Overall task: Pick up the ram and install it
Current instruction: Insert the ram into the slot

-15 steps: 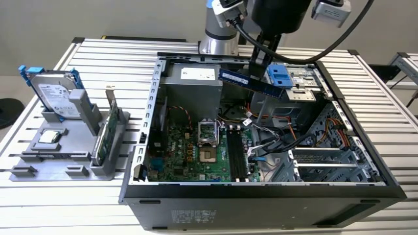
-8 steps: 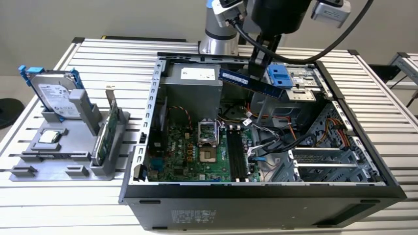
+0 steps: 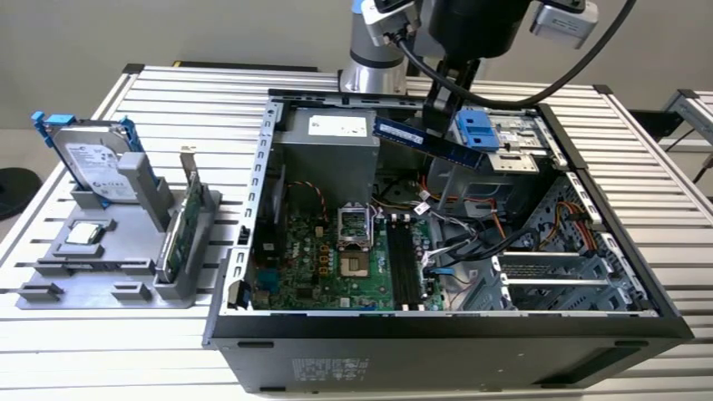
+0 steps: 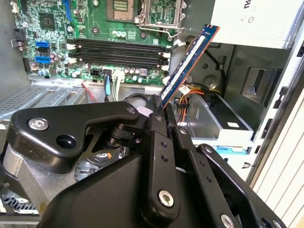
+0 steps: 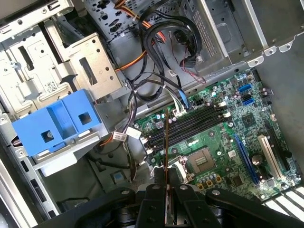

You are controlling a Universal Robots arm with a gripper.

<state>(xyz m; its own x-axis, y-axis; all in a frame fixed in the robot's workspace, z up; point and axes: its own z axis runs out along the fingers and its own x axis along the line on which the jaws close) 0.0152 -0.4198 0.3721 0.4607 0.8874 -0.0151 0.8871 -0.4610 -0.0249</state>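
Note:
The ram (image 3: 429, 140) is a long dark-blue stick held above the open computer case (image 3: 446, 330), tilted down toward the exterior view's right. My gripper (image 3: 445, 107) is shut on its upper edge. In the second wrist view the ram (image 4: 190, 59) sticks out from between the black fingers (image 4: 156, 121). The first wrist view has the ram (image 5: 166, 142) edge-on, rising from the gripper (image 5: 166, 183). The motherboard's black slots (image 3: 403, 267) (image 4: 116, 50) (image 5: 190, 123) lie well below the stick with nothing in them.
A grey holder (image 3: 100, 276) on the exterior view's left carries a silver hard drive with blue rails (image 3: 95, 163) and a green card (image 3: 184, 221). Inside the case are a power supply (image 3: 329, 138), a blue caddy (image 3: 477, 134) (image 5: 57, 121) and loose cables (image 3: 457, 234) (image 5: 161, 52).

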